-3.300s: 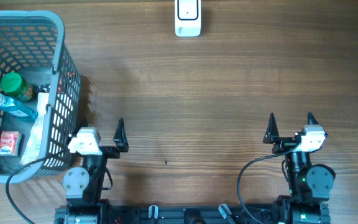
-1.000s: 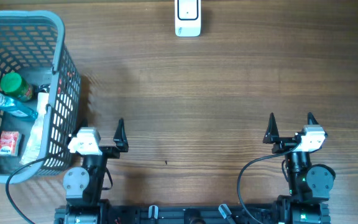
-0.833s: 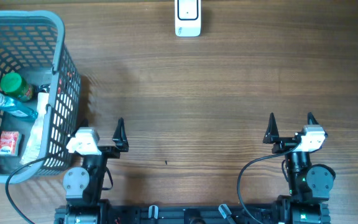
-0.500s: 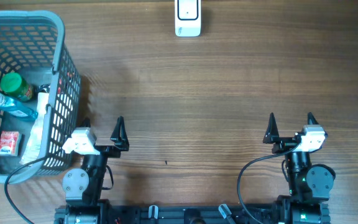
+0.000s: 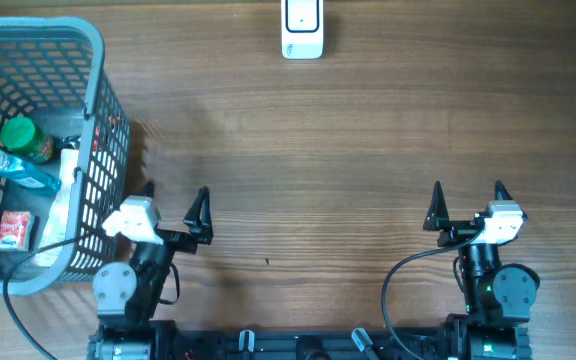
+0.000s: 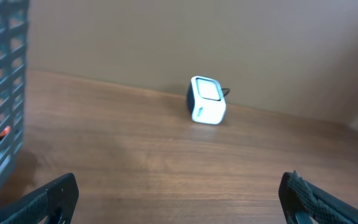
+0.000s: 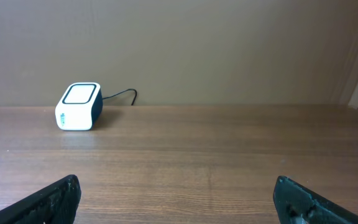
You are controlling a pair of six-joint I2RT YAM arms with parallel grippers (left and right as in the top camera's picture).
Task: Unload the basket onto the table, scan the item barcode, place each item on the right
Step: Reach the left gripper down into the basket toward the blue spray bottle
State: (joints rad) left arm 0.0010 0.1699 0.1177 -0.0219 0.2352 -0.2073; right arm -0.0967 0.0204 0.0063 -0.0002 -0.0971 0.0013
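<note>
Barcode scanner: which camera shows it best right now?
Right wrist: the barcode scanner sits whole and sharp, cable visible. Left wrist shows it whole but softer; overhead crops it at the top edge.

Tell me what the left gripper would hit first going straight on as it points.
The way looks free across the table. The left gripper aims at the far edge, basket off to its left. The scanner sits barely right of that line, so it may clip that or slip past.
</note>
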